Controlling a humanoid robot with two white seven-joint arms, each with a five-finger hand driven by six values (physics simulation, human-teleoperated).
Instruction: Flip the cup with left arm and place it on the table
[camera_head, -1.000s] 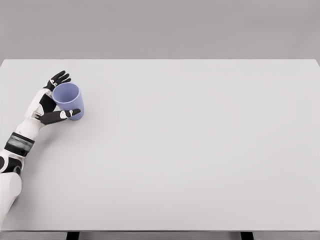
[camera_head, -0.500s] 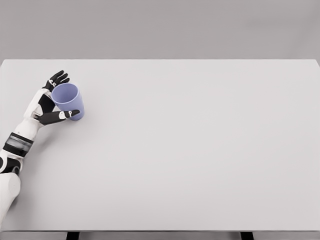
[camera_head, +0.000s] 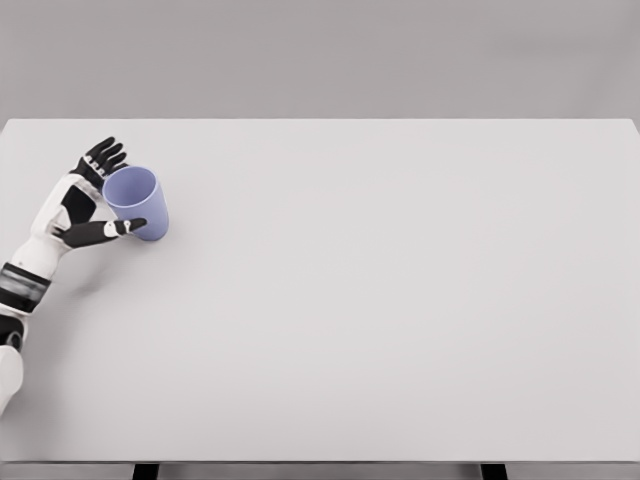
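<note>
A lilac-blue cup (camera_head: 138, 203) stands upright on the white table (camera_head: 400, 300) near its far left, with its mouth facing up. My left hand (camera_head: 98, 190) is just left of the cup, open, with its fingers (camera_head: 101, 155) spread behind the rim and apart from it. The thumb (camera_head: 112, 229) reaches along the cup's lower front side; I cannot tell whether its tip touches the wall. The left arm comes in from the lower left edge. My right arm is out of view.
The table's left edge (camera_head: 4, 190) lies close to the left of the hand. A plain grey wall (camera_head: 320, 60) stands behind the table's far edge.
My left hand has drawn back to the left and its fingers have come away from the cup's rim. The cup stays in place, upright.
</note>
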